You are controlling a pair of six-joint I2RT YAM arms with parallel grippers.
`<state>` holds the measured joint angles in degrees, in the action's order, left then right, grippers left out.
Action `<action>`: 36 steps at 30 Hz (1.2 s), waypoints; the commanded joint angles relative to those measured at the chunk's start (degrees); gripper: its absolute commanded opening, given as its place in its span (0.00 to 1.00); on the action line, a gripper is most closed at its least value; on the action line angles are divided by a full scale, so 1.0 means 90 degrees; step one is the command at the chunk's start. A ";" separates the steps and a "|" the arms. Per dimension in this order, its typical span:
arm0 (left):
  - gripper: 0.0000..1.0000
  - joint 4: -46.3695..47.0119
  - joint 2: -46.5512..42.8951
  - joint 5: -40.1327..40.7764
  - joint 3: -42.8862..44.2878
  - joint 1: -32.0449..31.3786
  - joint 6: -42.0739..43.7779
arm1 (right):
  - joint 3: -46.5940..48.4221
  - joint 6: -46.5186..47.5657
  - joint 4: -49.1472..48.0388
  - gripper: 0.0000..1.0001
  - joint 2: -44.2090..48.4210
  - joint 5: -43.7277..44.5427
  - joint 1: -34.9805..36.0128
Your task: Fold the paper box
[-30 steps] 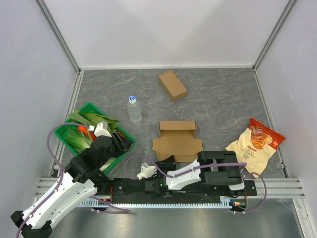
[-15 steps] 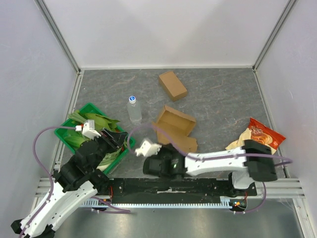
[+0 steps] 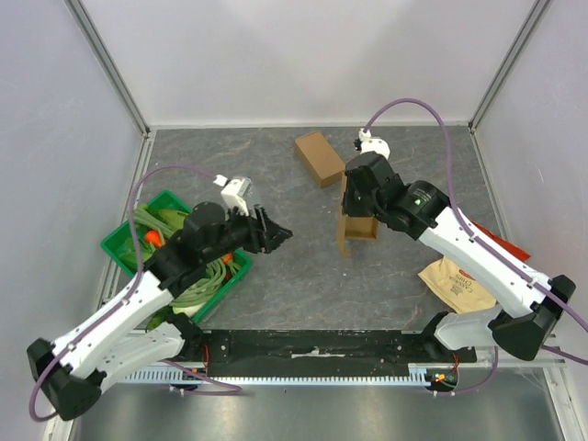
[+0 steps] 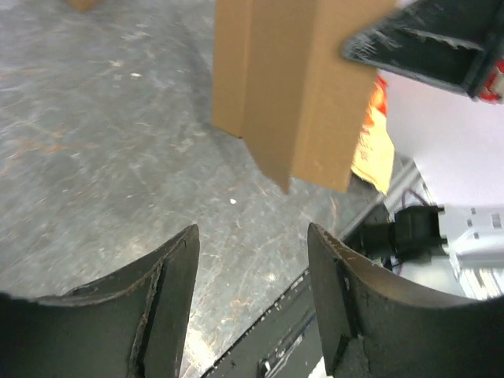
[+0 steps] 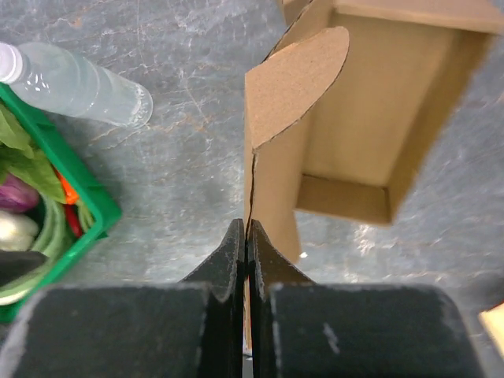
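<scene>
The paper box [image 3: 355, 231] is brown cardboard, partly folded, and hangs upright above the table under my right gripper [image 3: 353, 209]. In the right wrist view the right gripper [image 5: 248, 228] is shut on the thin edge of a side flap, and the box's open tray [image 5: 358, 118] faces the camera. My left gripper [image 3: 279, 235] is open and empty, left of the box and apart from it. In the left wrist view the box [image 4: 291, 87] hangs beyond the open left gripper [image 4: 252, 232], with a clear gap between them.
A second, closed brown box [image 3: 320, 158] lies at the back. A green basket [image 3: 119, 246] of vegetables stands at the left. A clear water bottle [image 5: 79, 83] stands next to it. A chips bag [image 3: 459, 277] lies at the right under the right arm.
The right gripper has lifted the paper box off the table and carried it back and right. The left arm has swung out from the basket towards the middle, jaws open.
</scene>
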<state>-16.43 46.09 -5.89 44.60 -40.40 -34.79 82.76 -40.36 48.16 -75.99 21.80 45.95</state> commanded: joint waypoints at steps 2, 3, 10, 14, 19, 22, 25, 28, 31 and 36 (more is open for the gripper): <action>0.67 0.0721 0.0748 -0.0137 0.0825 -0.1226 0.1246 | 0.0140 -0.1802 0.0352 0.00 -0.0073 -0.1270 -0.0525; 0.68 0.0731 0.0932 0.0463 0.1019 -0.1649 0.1509 | 0.0140 -0.2278 0.0342 0.00 -0.0063 -0.1318 -0.0555; 0.68 0.0868 0.2444 0.3192 0.1821 -0.2981 0.3003 | -0.0162 -0.3745 0.0137 0.00 -0.0092 -0.1631 -0.0682; 0.65 0.0829 0.3150 0.4701 0.2261 -0.3459 0.3785 | -0.0387 -0.4323 0.0137 0.00 0.0064 -0.1476 -0.0692; 0.50 0.0858 0.3561 0.5264 0.2486 -0.3694 0.4401 | -0.0446 -0.4861 0.0176 0.00 0.0366 -0.1202 -0.0702; 0.42 0.0965 0.3697 0.5351 0.2427 -0.3724 0.4538 | -0.0387 -0.4969 0.0186 0.00 0.0425 -0.1153 -0.0692; 0.25 0.1092 0.3766 0.5430 0.2398 -0.3724 0.4694 | -0.0426 -0.5018 0.0186 0.00 0.0523 -0.1212 -0.0692; 0.10 0.1112 0.3640 0.5090 0.2330 -0.3685 0.4841 | -0.0602 -0.4444 0.0176 0.29 0.0737 -0.1046 -0.0818; 0.03 0.0762 0.3309 0.4134 0.2262 -0.3422 0.4521 | -0.0962 -0.2675 -0.0349 0.74 0.1409 -0.0997 -0.1189; 0.02 0.0683 0.2625 0.1674 0.1735 -0.2358 0.4070 | -0.1735 0.0884 -0.1417 0.97 0.2582 -0.2188 -0.1697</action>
<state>-10.63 76.03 26.81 62.33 -67.99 4.71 68.77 -60.69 44.01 -58.81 8.80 32.77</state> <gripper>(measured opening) 0.033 0.974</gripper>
